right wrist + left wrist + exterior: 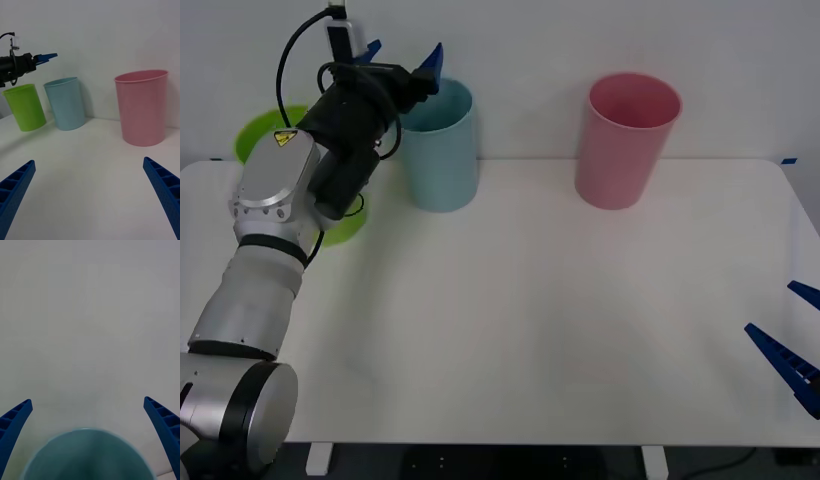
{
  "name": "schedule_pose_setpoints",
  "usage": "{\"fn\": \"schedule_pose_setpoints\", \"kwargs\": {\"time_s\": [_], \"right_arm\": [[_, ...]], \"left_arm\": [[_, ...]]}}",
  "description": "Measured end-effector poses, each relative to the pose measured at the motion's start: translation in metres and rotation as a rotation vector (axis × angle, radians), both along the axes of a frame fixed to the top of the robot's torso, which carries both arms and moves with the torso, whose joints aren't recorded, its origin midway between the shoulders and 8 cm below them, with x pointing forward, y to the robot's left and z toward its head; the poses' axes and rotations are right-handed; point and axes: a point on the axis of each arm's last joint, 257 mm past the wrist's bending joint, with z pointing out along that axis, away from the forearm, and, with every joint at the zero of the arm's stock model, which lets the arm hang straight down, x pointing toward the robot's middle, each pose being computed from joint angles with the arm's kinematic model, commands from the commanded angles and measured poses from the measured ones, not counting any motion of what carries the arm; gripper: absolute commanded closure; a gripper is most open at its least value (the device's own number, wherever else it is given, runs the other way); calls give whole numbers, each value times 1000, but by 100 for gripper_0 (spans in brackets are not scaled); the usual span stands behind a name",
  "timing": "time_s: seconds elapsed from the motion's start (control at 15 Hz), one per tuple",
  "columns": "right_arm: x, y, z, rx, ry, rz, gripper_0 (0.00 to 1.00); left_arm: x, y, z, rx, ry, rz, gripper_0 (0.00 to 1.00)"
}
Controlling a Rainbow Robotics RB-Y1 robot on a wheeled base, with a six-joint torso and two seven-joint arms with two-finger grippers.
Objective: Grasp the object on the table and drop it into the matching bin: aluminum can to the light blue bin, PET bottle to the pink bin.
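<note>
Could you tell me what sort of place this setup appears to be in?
Probably a robotics lab test station: a bare white table against a plain wall, three coloured sorting bins including light blue and pink, both claws open.

- The light blue bin (pixel 440 150) and pink bin (pixel 625 140) are moulded in smooth, matt plastic.
- The worktop (pixel 560 330) is finished smooth, white and matt.
</note>
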Motion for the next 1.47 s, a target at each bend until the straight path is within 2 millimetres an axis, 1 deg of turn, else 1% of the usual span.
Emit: {"fn": "schedule_pose_setpoints", "kwargs": {"time_s": [0.27, 0.53, 0.87, 1.07, 1.27, 1.47], "right_arm": [[0, 0, 0, 0, 0, 0, 0], [0, 0, 0, 0, 0, 0, 0], [0, 0, 0, 0, 0, 0, 0], [0, 0, 0, 0, 0, 0, 0], [0, 0, 0, 0, 0, 0, 0], [0, 0, 0, 0, 0, 0, 0]], "left_arm": [[-31, 24, -5, -3, -36, -23, 0], [-59, 38, -16, 17, -51, -48, 0], [-101, 59, -30, 52, -68, -103, 0], [-130, 77, -41, 73, -71, -129, 0], [-161, 97, -46, 97, -72, -153, 0], [-195, 115, -46, 87, -48, -184, 0]]}}
